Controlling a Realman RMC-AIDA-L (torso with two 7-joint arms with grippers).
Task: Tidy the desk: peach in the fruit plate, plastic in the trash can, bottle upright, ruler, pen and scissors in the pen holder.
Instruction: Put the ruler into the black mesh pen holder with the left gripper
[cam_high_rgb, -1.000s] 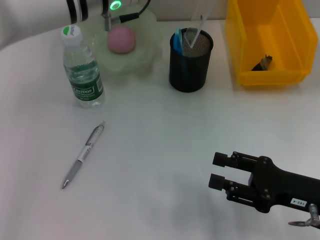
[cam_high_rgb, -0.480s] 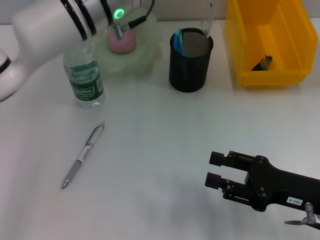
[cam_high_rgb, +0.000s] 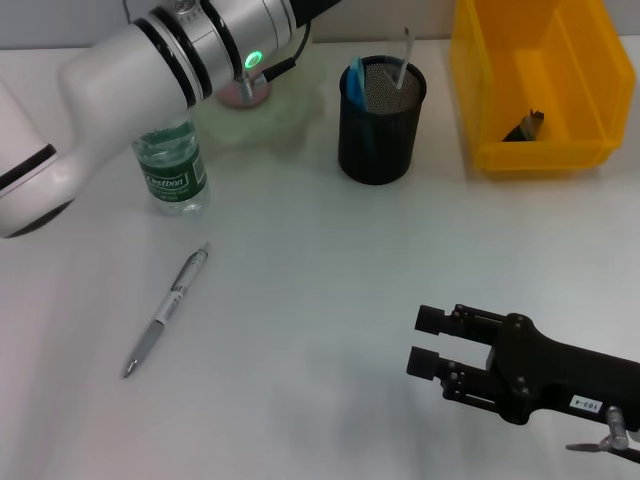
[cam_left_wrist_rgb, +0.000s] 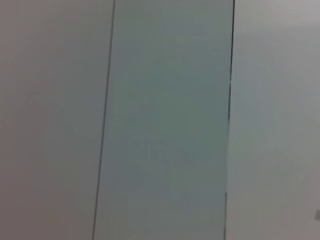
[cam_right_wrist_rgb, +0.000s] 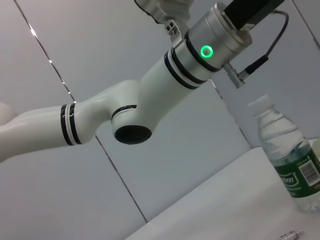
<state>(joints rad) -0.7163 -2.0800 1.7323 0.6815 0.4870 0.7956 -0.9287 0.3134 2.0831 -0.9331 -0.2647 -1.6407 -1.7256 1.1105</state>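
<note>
A white left arm (cam_high_rgb: 150, 70) reaches across the back of the white surface (cam_high_rgb: 320, 300), its wrist with a green light ring passing above the pale green fruit plate (cam_high_rgb: 285, 105) where the pink peach (cam_high_rgb: 240, 93) lies, mostly hidden by the arm. The left gripper itself runs out of the head view, so its fingers cannot be seen. Just in front of the arm the water bottle (cam_high_rgb: 170, 165) stands upright, its cap covered by the arm. A grey pen (cam_high_rgb: 165, 312) lies slantwise on the surface, well apart from the black mesh pen holder (cam_high_rgb: 380, 120), which already carries a blue-handled item; the left gripper holds a clear ruler (cam_high_rgb: 405, 48) over it. To the holder's right sits the yellow bin (cam_high_rgb: 535, 85) with a dark scrap inside. Near the front edge the black right gripper (cam_high_rgb: 428, 342) hangs low over bare surface, its fingers apart and holding nothing.
</note>
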